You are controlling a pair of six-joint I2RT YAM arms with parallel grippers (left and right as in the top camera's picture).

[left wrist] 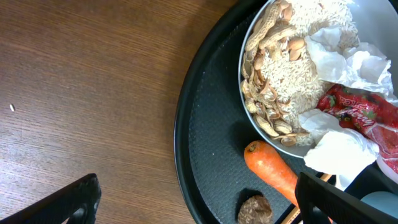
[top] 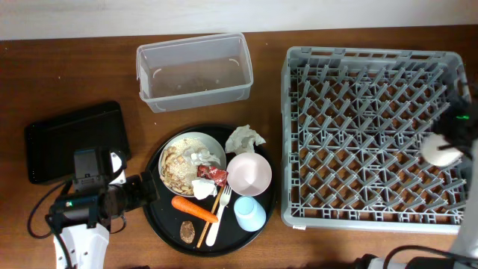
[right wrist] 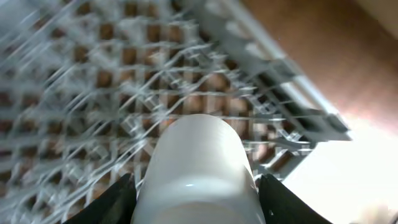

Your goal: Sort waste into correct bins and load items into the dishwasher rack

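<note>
Over the dishwasher rack (top: 358, 134), a white cup (right wrist: 199, 149), judged light yet slippery, is clasped sidewise by the right gripper (right wrist: 199, 202); the left gripper (left wrist: 199, 205) is spread empty.

Soft, even light; one wrist view crisp, the other smeared and blown out.
Overhead, the wooden table (top: 75, 67) is evenly lit, shadows short and faint. The left wrist view is sharp, with a mild sheen on the round black tray (left wrist: 205, 143). In the right wrist view the dishwasher rack (right wrist: 124, 81) smears, perhaps from motion, the white cup (right wrist: 199, 162) is soft, and glare burns out the corner at 4 o'clock.
</note>
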